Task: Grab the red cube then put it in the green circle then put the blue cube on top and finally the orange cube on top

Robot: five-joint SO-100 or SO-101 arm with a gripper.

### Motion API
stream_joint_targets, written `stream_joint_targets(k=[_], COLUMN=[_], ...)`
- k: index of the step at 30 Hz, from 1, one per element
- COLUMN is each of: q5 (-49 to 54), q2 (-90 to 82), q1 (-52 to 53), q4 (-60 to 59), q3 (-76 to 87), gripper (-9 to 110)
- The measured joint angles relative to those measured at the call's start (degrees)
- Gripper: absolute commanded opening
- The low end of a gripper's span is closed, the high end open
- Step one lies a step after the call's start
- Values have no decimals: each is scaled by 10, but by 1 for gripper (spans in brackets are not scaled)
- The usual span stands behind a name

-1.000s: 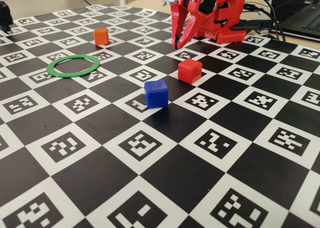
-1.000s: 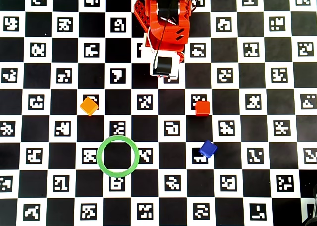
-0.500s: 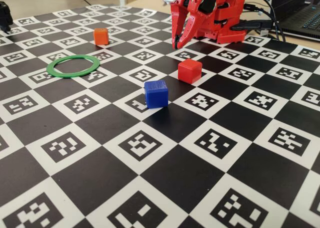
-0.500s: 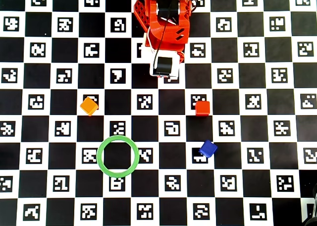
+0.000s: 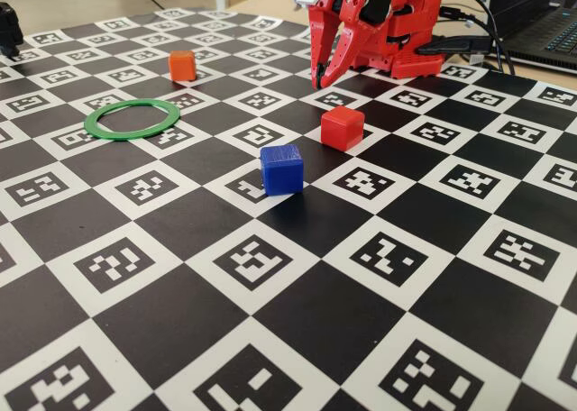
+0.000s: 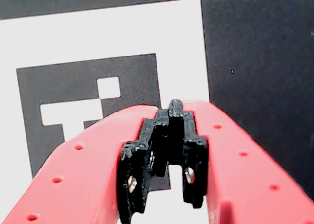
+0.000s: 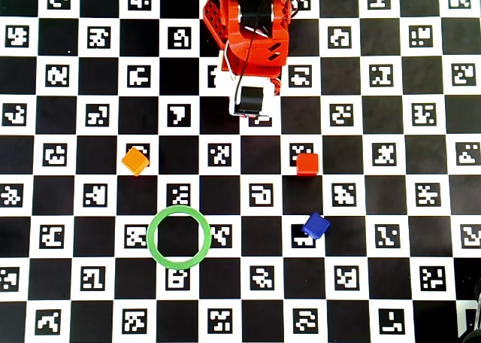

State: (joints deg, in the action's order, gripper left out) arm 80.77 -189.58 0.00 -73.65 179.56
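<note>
The red cube (image 5: 342, 127) (image 7: 307, 164) sits on the checkered mat, with the blue cube (image 5: 281, 168) (image 7: 316, 226) a little nearer the camera in the fixed view. The orange cube (image 5: 182, 65) (image 7: 135, 161) rests to the left, behind the flat green circle (image 5: 126, 135) (image 7: 149, 237), whose centre holds nothing. My red gripper (image 5: 317, 77) (image 6: 174, 106) hangs tip-down close to the arm's base, behind the red cube and apart from it. Its fingers meet at the tip and hold nothing. No cube shows in the wrist view.
The red arm base (image 5: 406, 32) (image 7: 252, 27) stands at the mat's far edge. Cables and a laptop (image 5: 541, 28) lie behind it on the right. A dark object (image 5: 9, 28) sits at the far left edge of the fixed view.
The gripper has shifted very slightly to the right near the base. The cubes and the ring have not moved.
</note>
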Motion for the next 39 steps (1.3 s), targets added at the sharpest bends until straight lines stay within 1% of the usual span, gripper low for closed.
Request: stream_joint_targets(k=[4, 9, 15, 18, 30, 32, 35, 39], q5=[-46, -113, -221, -308, -622, -663, -725, -812], q2=[4, 91, 229, 292, 504, 541, 584, 630], q1=[0, -18, -43, -62, -156, -170, -181, -182], q4=[22, 52, 66, 63, -71, -90, -100, -100], q3=[-3, -40, -169, -252, -551, -599, -657, -707], gripper=[-4, -4, -4, -4, -1, 2, 8, 16])
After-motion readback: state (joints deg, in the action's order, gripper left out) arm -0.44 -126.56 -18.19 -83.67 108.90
